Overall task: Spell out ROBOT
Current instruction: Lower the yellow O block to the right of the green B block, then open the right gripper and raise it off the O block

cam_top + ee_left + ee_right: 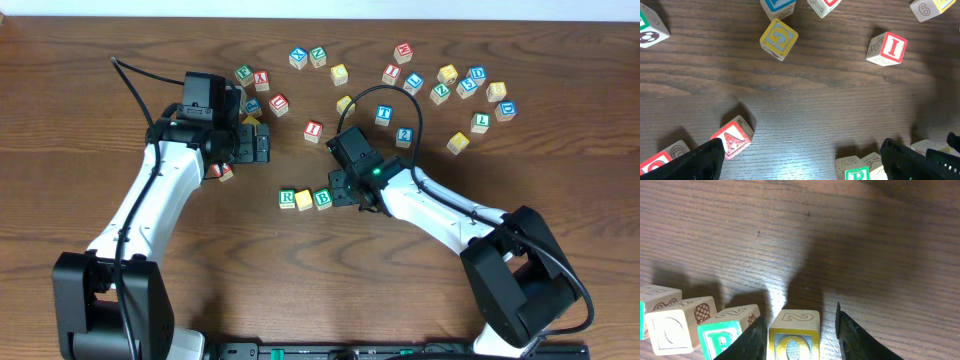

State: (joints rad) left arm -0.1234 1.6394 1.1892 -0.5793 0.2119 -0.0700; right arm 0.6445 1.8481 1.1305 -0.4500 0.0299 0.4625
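Bench: We work on a dark wooden bench point(90, 110). Loose lettered cubes point(460, 90) lie scattered along its far side.

Row: Near the middle of the bench we find three cubes side by side. They are the R cube point(287, 198), the first yellow cube point(304, 199) and the B cube point(322, 198), each close against the next.

Second yellow cube: The second yellow cube point(794, 337) sits on the bench just beside the B cube, at the end of the row. Its top shows a yellow frame with a blue O.

T cube: The T cube point(383, 115) stands apart from the row, farther up the bench among the loose cubes.

Right hand: The right hand point(800, 311) is narrow, with one finger on each side of the second yellow cube. One finger covers the seam next to the B cube. A strip of bench shows between the cube and the other finger. The cube is not gripped.

Left hand: The left hand point(800, 147) is spread wide over bare bench and holds nothing. A red A cube point(732, 140) lies just beside one finger. A red I cube point(887, 47) lies farther ahead.
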